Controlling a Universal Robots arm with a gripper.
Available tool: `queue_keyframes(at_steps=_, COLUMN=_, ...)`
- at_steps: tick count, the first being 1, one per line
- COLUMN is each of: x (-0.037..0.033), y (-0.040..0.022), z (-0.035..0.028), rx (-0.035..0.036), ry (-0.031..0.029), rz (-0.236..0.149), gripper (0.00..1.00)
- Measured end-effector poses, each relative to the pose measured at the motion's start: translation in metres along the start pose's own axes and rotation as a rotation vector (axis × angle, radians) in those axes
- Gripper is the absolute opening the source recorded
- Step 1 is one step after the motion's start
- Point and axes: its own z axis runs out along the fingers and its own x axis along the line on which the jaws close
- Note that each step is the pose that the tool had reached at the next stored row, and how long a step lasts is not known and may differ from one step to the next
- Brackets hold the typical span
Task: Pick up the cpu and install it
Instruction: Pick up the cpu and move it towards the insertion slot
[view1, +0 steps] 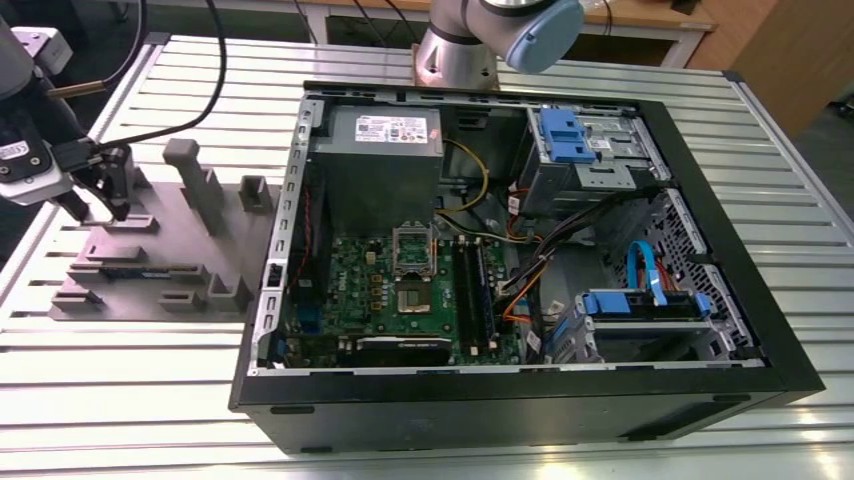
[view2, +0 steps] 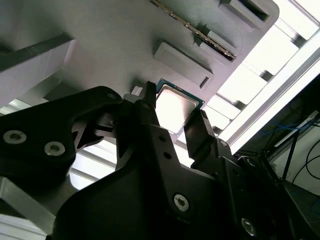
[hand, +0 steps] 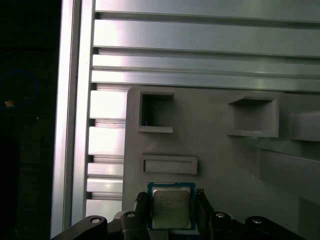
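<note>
Exterior view, gripper: one gripper (view1: 100, 208), low over the one grey fixture block (view1: 174, 250) on the exterior view's left, well apart from the one open computer case (view1: 534, 400).
Exterior view, target: one motherboard (view1: 387, 330) in the case, carrying one socket (view1: 416, 295).
Second wrist view, cpu: one cpu (view2: 176, 106), shiny top up, flanked on two opposite sides by the gripper (view2: 174, 114); cannot tell whether the chip is lying on the block or held above it.
Second wrist view, grip: it is clamped on the chip.
First wrist view, cpu: the cpu (hand: 171, 209) appears just beside one shallow rectangular recess (hand: 169, 165); two square pockets (hand: 156, 112) lie beyond.
Step, judged: pick-up, at the grasp; installation not yet begun.
Requirement, judged: an even hold on opposite edges, with the chip kept level.
</note>
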Motion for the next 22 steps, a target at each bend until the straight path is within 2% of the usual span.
queue_keyframes(at_steps=22, x=-0.0001, y=0.0002, z=-0.0070, rx=0.0000, ry=0.0001, rz=0.000, gripper=0.47)
